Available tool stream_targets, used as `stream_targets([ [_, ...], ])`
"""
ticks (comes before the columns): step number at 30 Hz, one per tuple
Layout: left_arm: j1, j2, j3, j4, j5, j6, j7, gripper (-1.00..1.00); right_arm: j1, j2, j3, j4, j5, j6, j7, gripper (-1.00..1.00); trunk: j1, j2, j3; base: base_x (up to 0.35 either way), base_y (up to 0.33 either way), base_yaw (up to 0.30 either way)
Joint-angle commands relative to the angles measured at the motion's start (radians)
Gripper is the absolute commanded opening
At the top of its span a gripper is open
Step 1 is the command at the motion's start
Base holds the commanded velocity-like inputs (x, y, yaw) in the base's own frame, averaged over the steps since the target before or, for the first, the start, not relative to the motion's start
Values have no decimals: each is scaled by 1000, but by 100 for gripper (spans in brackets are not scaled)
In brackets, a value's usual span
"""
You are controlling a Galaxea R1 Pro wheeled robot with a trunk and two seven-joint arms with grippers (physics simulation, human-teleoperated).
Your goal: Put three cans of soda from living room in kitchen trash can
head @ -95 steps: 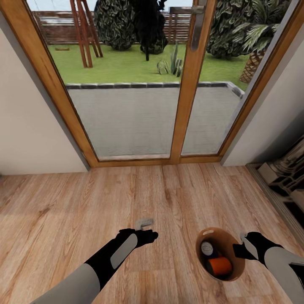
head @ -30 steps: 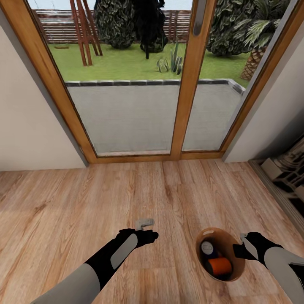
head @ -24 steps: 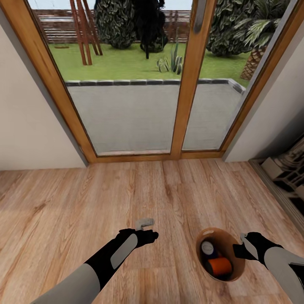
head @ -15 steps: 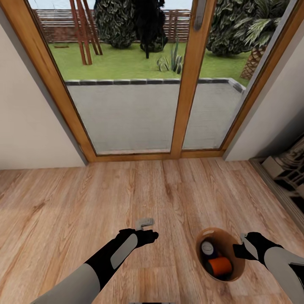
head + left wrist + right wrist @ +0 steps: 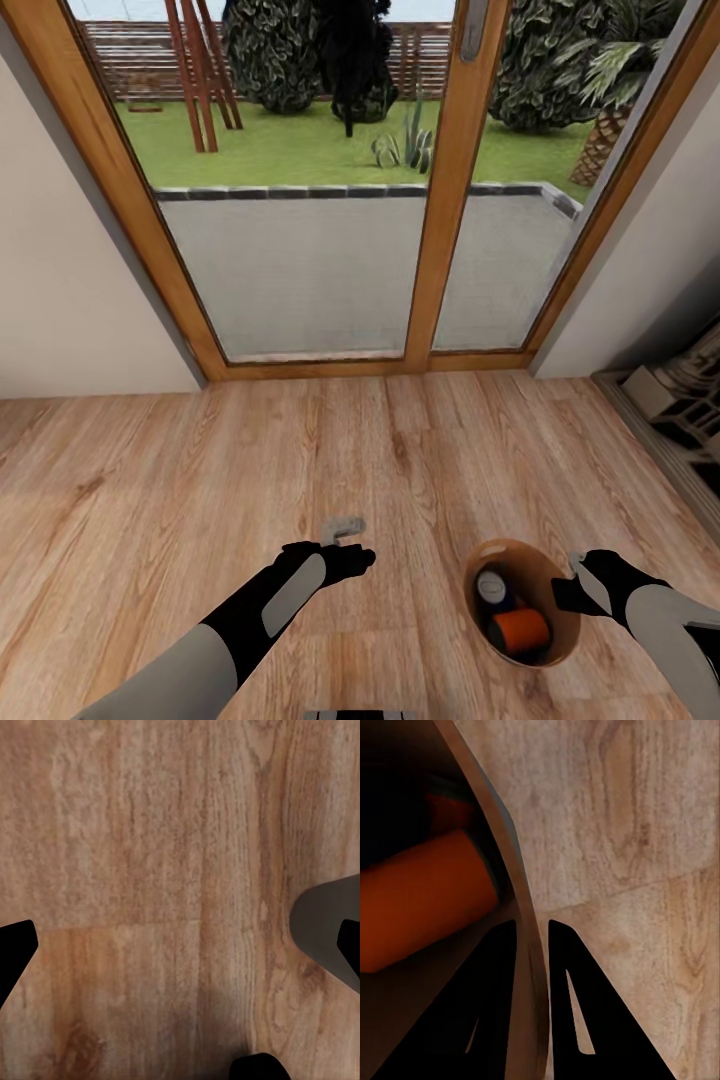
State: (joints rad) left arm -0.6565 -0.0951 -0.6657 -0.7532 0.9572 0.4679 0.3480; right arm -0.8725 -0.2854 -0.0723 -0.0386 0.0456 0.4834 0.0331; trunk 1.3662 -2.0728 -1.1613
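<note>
The whole head view has slid a little: the glass doors sit higher than a few seconds ago, so the body is sinking while both arms keep their pose. The right gripper is pinched shut on the rim of the tash can, one finger inside the wall and one outside (the right wrist view shows this plainly). In the bin lie an orange can and a silver-topped can; a third I cannot make out. The left gripper hangs wide open and empty over the wood floor. Judging by this, the bin is being lowered to set it down on the floor here.
</note>
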Motion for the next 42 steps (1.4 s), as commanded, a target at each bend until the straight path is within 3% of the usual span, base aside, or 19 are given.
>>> stream_targets([
  [1,0,0,0,0,0,0,0,100,0,0,0,0,-4,0,4,-100,0,0,0,0,0,0],
  [27,0,0,0,0,-1,0,-1,100,0,0,0,0,-4,0,4,-100,46,-84,-38,0,0,0],
  [37,0,1,0,0,-1,-1,-1,100,0,0,0,1,-4,0,4,-100,46,-84,-38,0,0,0],
  [38,0,1,0,0,-1,-1,-1,100,0,0,0,1,-4,0,4,100,46,-84,-38,0,0,0],
  [42,1,1,0,-1,-1,-2,-2,100,0,0,0,1,-4,0,4,100,42,-77,-35,0,0,0],
])
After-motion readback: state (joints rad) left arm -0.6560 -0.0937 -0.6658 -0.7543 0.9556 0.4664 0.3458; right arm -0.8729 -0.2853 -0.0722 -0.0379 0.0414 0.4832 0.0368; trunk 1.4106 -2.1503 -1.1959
